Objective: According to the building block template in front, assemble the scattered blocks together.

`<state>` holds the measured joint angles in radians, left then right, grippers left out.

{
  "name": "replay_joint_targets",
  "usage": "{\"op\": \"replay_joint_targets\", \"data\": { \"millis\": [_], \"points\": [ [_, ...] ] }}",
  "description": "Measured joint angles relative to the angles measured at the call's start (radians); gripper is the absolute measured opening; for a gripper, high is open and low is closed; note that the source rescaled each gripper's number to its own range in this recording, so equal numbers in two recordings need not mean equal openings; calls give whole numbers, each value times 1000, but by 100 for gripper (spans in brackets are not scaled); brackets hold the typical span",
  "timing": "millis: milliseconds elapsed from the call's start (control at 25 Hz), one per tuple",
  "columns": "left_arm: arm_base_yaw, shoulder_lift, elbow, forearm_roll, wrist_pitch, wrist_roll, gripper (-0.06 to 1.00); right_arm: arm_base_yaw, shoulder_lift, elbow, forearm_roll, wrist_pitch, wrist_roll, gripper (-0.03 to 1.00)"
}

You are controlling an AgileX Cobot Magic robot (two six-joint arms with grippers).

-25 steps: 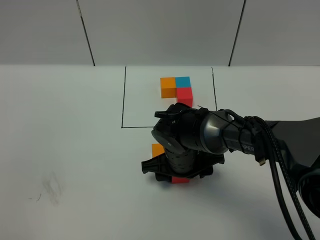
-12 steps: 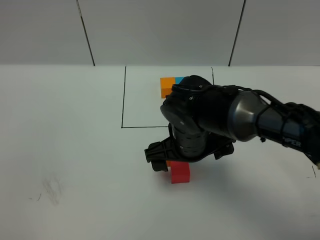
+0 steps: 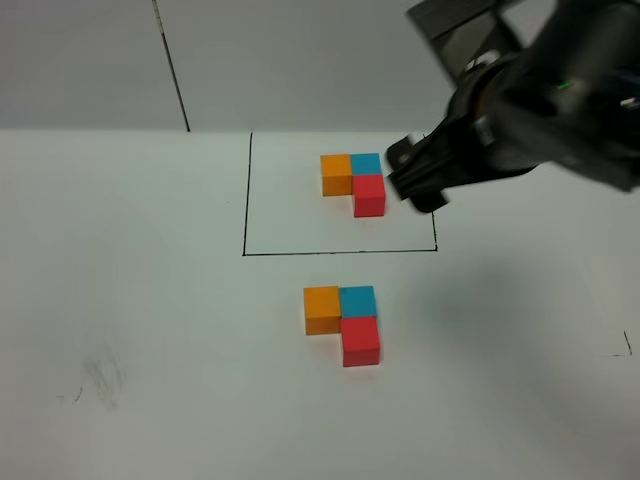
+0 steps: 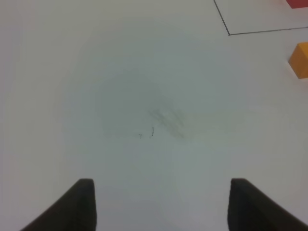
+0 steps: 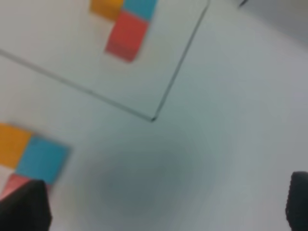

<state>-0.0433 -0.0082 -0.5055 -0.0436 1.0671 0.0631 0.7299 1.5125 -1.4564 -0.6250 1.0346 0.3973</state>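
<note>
- High camera: the template (image 3: 354, 181) sits inside a thin black frame (image 3: 245, 200) on the white table (image 3: 130, 300). It is an L of three matte cubes: orange, teal-blue touching it, red touching the teal one on the near side.
- Just outside the frame's near line, three loose cubes form the same L: an orange cube (image 3: 322, 309), a teal cube (image 3: 357, 300) touching it, and a red cube (image 3: 360, 341) touching the teal one.
- The right claw (image 3: 420, 180) hangs blurred above the frame's right edge, clear of all cubes, holding nothing.
- Left wrist camera: the left claw (image 4: 161, 204) shows two dark fingertips (image 4: 82, 202) well apart over bare table with a faint smudge (image 4: 166, 118); nothing lies between them. The orange cube (image 4: 300, 58) shows at the edge.
- Right wrist camera: the picture is blurred. The right claw (image 5: 159, 207) is spread wide and empty, with the template (image 5: 126, 19) and the loose teal cube (image 5: 42, 159) in view.
</note>
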Motion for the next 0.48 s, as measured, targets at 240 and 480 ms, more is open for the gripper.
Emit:
{"op": "replay_joint_targets", "data": {
  "millis": [240,480],
  "points": [
    [0,0,0,0,0,0,33,-200,-254,0,-56,57,-274,100],
    [0,0,0,0,0,0,33,-427,-447,0,-6,129,-467,100]
  ]
}}
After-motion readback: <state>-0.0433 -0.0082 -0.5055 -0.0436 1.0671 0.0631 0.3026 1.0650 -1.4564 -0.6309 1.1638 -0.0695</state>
